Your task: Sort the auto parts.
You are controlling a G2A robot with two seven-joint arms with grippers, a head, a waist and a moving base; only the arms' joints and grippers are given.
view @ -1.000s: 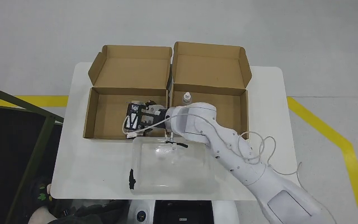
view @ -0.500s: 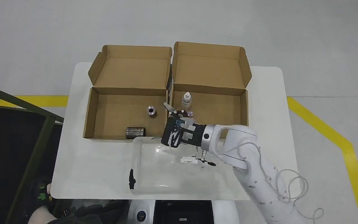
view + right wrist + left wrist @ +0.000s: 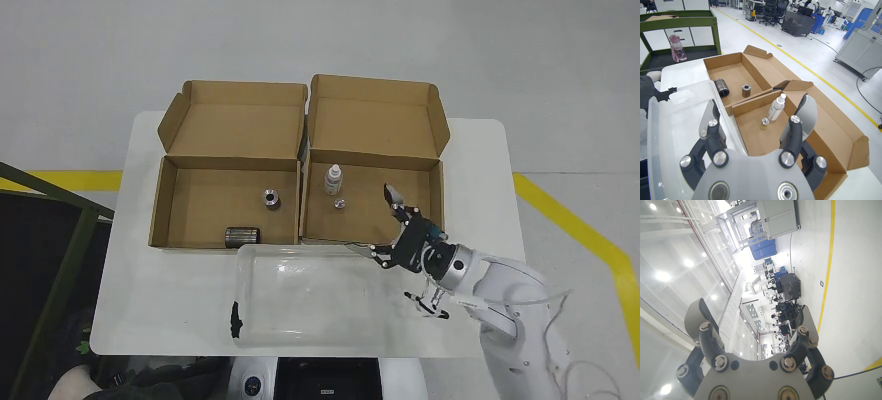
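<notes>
We logged two open boxes | left cardboard box (image 3: 190, 205) held two metal parts: one linear bearing (image 3: 241, 236), one bushing (image 3: 270, 198) | right cardboard box (image 3: 405, 200) held one spray bottle (image 3: 333, 180) and one small metal cap (image 3: 340, 204) just beside it | one clear plastic bin (image 3: 300, 320) sat nearer us | right gripper (image 3: 385, 222) hung spread wide and empty over the right box's near wall | left gripper (image 3: 752, 305) was likewise spread wide and empty.

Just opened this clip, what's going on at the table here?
The right gripper hangs open, holding nothing, over the front of the right cardboard box, which holds a spray bottle and a small metal part. The left cardboard box holds a dark bushing and a short metal cylinder. A clear bin sits in front of both boxes. The left gripper is open, pointing across the room.
</notes>
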